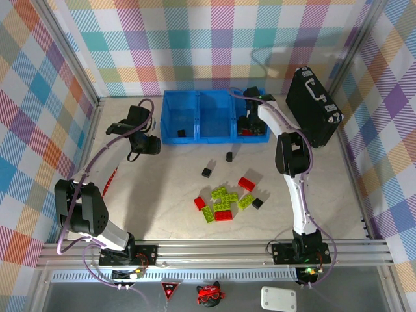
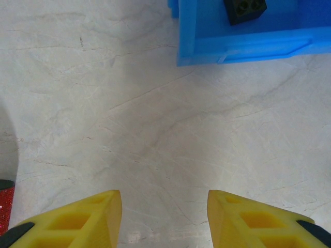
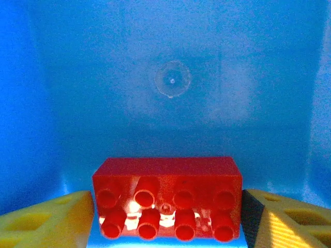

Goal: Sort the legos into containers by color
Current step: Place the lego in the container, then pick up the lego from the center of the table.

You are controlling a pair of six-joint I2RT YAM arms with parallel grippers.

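Right wrist: red brick [image 3: 166,199] between right jaws inside blue bin [image 3: 170,77], grip uncertain; left jaws apart, empty

You're looking at a left arm [image 1: 91,170] and right arm [image 1: 296,195]: white links, black joints. Purple cables [image 1: 120,131] are running along them; fingers [image 2: 77,222] are showing yellow.

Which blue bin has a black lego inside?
The left bin: a black lego lies at its front. The right bin holds a red lego.
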